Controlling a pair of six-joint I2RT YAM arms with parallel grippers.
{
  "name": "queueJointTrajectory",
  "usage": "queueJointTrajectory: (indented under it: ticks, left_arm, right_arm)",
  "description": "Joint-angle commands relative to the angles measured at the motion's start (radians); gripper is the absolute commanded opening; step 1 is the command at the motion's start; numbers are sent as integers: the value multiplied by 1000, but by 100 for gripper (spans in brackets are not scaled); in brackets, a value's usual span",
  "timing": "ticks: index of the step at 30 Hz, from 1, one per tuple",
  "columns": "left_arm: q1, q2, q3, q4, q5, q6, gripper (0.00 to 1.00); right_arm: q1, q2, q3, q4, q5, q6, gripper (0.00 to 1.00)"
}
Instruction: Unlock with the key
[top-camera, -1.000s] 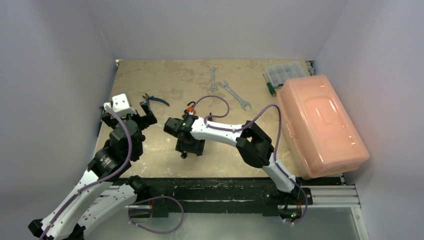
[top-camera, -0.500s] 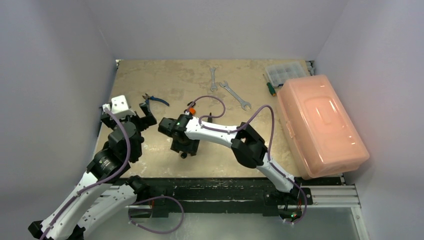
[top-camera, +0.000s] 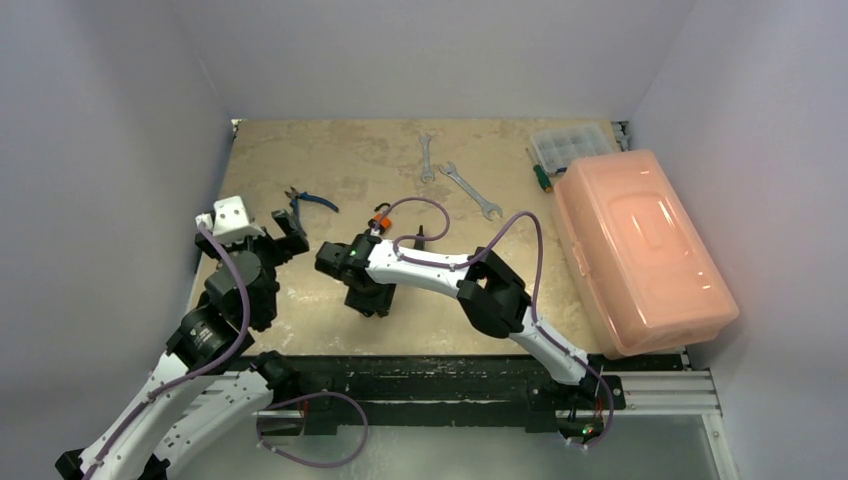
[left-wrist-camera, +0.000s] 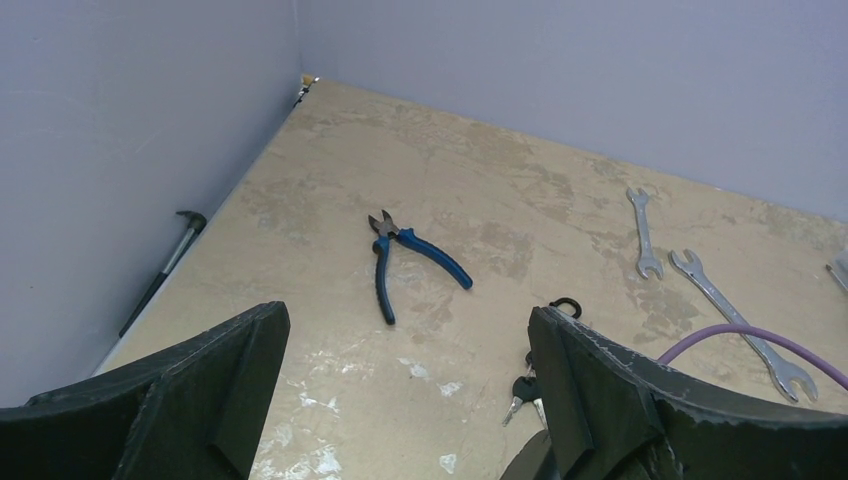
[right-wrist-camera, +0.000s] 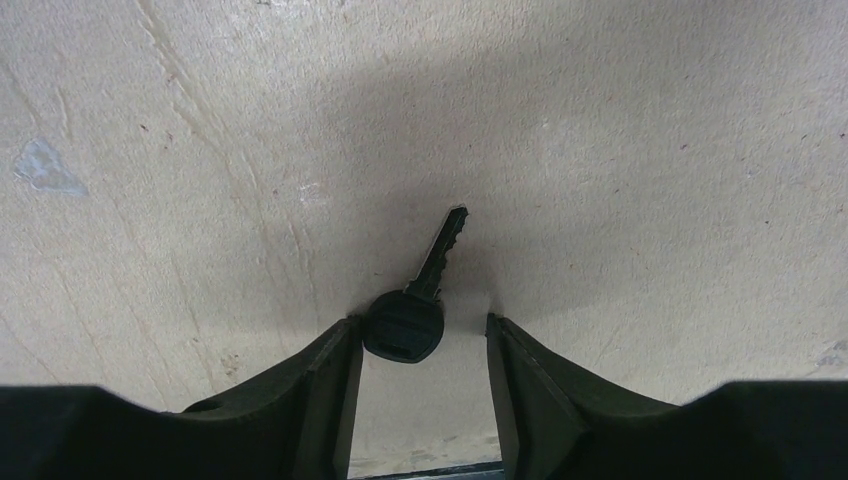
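A key (right-wrist-camera: 404, 322) with a black head lies flat on the table, blade pointing away. My right gripper (right-wrist-camera: 420, 332) is open and points down around it, and the head touches the left finger (right-wrist-camera: 330, 385). In the top view the right gripper (top-camera: 367, 292) is low over the table's near middle and hides the key. More keys (left-wrist-camera: 520, 390) lie beside a small black hook shape (left-wrist-camera: 566, 303), perhaps a lock's shackle; I cannot tell. My left gripper (left-wrist-camera: 405, 318) is open and empty, to the left of the right one (top-camera: 262, 232).
Blue-handled pliers (top-camera: 308, 203) lie near the left gripper. Two wrenches (top-camera: 470, 190) lie at the back middle. An orange plastic box (top-camera: 640, 245) fills the right side, with a clear organiser (top-camera: 568, 145) and a screwdriver (top-camera: 540, 175) behind it. A purple cable (top-camera: 420, 205) loops over the right arm.
My right gripper has shifted a little to the left and nearer the front edge. My left gripper has barely moved.
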Motion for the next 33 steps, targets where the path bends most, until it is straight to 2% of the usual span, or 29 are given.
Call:
queueJointTrajectory:
  ticks: [1,6,10,13,24,33]
  left_arm:
    - [5,-30,-13,43,0,23,97]
    - [5,-30,-14,43,10,25,96]
    - [4,-33,-14,43,10,24,96]
    - [3,-35,-13,42,10,26,96]
    - [-5,-32,-16,40,8,29,96]
    - [-14,-27,-17,37,1,35,94]
  right_arm:
    - [4,36,20,-57,6,31,54]
    - [2,37,23,-43,4,35,57]
    - [-4,22,18,-29,24,29,71]
    - [-5,16,7,-9,28,23,75]
    - [-5,39,-9,6,41,21,56]
    - [-8,-2,-95,137,63,-24,45]
